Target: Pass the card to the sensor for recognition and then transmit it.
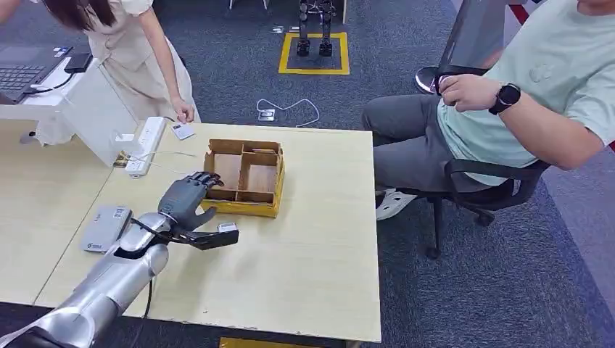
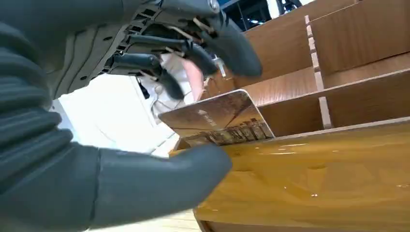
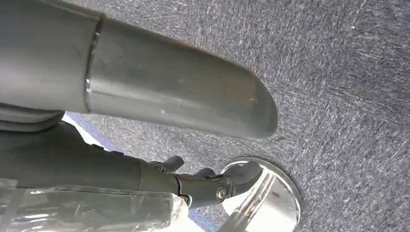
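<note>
Wooden divider box [image 1: 246, 176] toward the far edge of the table [image 1: 312, 246], left hand [image 1: 190, 203] right up against its near left corner. Card [image 2: 217, 123] tilted at the box's rim, just over the glossy yellow front wall. Thick thumb [image 2: 145, 181] tucked under the card's lower edge, dark fingers [image 2: 193, 48] curled over the top with a visible gap. Real pinch or just cradling? Can't tell from the wrist view, so treat it as not secured yet.

Tips for this step, judging by the layout:
- Bring the fingers down onto the card face before lifting. No dragging it along the rim; probably slippery.
- Pinch near the lower edge and leave most of the card sticking out, face free for the reader.
- Lift straight up and clear of the divider walls first, then swing toward the near left corner.
- Grey flat sensor [image 1: 106, 227] there by the table's left edge, well apart from the box. Keep the card flat and low over it.

Right hand [image 3: 193, 183] hanging slack over grey carpet, fingers loose and apart, nothing in it. Best left alone.
</note>
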You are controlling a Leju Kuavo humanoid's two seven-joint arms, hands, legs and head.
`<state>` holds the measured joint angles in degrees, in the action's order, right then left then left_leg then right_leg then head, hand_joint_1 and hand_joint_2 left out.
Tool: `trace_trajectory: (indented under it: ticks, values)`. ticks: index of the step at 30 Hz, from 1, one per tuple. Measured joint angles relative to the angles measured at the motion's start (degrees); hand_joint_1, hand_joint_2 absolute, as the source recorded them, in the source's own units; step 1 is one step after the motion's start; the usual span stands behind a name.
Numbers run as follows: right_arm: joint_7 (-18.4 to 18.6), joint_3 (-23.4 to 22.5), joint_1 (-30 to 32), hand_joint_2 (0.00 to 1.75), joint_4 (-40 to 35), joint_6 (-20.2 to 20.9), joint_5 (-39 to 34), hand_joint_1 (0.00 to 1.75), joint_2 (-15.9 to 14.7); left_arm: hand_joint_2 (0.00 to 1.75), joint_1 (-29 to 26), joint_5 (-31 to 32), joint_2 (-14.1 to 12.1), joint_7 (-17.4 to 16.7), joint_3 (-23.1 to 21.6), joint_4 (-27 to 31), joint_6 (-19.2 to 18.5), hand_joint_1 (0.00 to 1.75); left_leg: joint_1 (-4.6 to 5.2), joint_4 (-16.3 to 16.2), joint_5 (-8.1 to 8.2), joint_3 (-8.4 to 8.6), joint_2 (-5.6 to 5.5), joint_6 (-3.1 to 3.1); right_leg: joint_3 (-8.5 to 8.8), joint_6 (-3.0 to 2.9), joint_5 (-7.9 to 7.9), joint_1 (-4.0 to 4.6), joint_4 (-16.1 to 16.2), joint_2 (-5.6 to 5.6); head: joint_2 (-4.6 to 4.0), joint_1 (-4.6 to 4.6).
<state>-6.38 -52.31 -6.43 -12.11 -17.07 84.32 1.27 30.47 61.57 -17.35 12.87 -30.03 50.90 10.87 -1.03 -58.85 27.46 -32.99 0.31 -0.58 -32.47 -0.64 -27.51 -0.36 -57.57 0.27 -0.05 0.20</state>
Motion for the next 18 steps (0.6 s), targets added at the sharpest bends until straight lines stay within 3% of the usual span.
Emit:
trace_trajectory:
  ticks: [1, 2, 4, 5, 18]
  values:
    - [-0.07, 0.00, 0.00, 0.00, 0.00, 0.00, 0.00, 0.00, 0.00, 1.75, 0.00, 0.00, -0.11, 0.11, 0.04, 0.00, -0.14, 1.75, 0.00, 0.00, 0.00, 0.00, 0.00, 0.00, 0.00, 0.00, 0.00, 0.00, 0.00, 0.00, 0.00, 0.00]
    - [-0.13, 0.00, 0.01, 0.00, 0.00, 0.00, -0.02, 0.00, 0.00, 1.75, 0.00, 0.00, -0.24, 0.31, 0.07, 0.00, -0.27, 1.61, 0.00, 0.00, 0.00, 0.00, 0.00, 0.00, 0.00, 0.00, 0.00, 0.00, 0.00, 0.00, 0.00, -0.02]
    - [-0.13, -0.02, 0.00, 0.00, 0.00, 0.00, -0.02, 0.00, 0.00, 1.75, 0.00, 0.06, -0.26, 0.33, 0.18, 0.00, -0.27, 1.61, 0.00, 0.00, 0.00, 0.00, 0.00, 0.00, 0.00, 0.00, 0.00, 0.00, 0.00, 0.00, -0.02, 0.00]
    - [-0.13, -0.02, -0.01, 0.00, 0.00, 0.00, -0.02, 0.00, 0.00, 1.75, 0.00, 0.11, -0.26, 0.33, 0.28, -0.02, -0.33, 1.75, 0.00, 0.00, 0.00, 0.00, 0.00, 0.00, 0.00, 0.00, 0.00, 0.00, 0.00, -0.01, -0.02, 0.00]
    - [-0.15, 0.00, -0.02, 0.00, 0.00, 0.02, -0.02, 0.00, 0.00, 1.75, 0.21, 0.68, -0.24, 0.44, 0.44, -0.07, -0.64, 1.75, 0.00, 0.00, 0.00, 0.00, 0.00, 0.00, 0.00, 0.00, 0.00, 0.00, 0.00, 0.00, 0.00, 0.00]
